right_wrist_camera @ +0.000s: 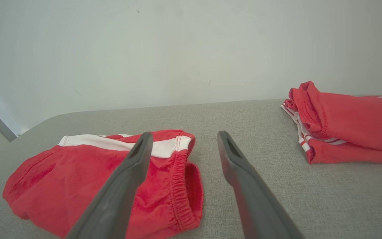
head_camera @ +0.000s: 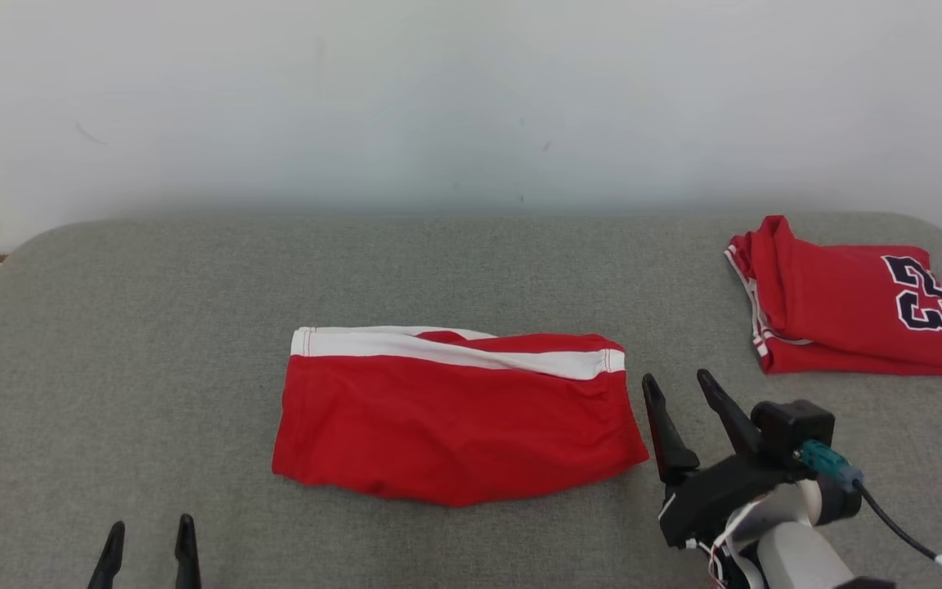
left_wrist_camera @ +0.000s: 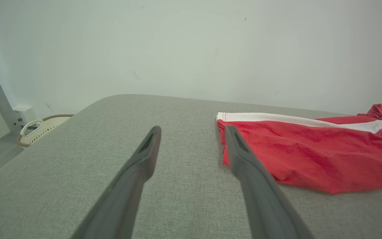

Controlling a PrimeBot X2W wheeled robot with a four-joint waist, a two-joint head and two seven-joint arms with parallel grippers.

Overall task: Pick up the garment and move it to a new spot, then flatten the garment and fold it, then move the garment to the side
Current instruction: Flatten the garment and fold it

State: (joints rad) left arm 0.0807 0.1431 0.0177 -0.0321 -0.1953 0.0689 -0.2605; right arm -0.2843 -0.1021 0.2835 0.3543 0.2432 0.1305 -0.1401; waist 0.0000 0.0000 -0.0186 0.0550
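Red shorts (head_camera: 455, 417) with a white side stripe lie loosely rumpled in the middle of the grey padded table (head_camera: 152, 327). My right gripper (head_camera: 678, 381) stands open just off the shorts' right edge, by the elastic waistband (right_wrist_camera: 181, 189), holding nothing. At the lower left my left gripper (head_camera: 150, 528) is open and empty, well short of the shorts' left edge (left_wrist_camera: 224, 146). In the left wrist view the shorts (left_wrist_camera: 310, 156) lie ahead and to the right of its fingers (left_wrist_camera: 244, 156).
A folded red jersey (head_camera: 847, 307) with a dark number lies at the table's far right corner; it also appears in the right wrist view (right_wrist_camera: 347, 122). A pale wall runs behind the table. A cream perforated basket (left_wrist_camera: 41, 129) sits off the table's left edge.
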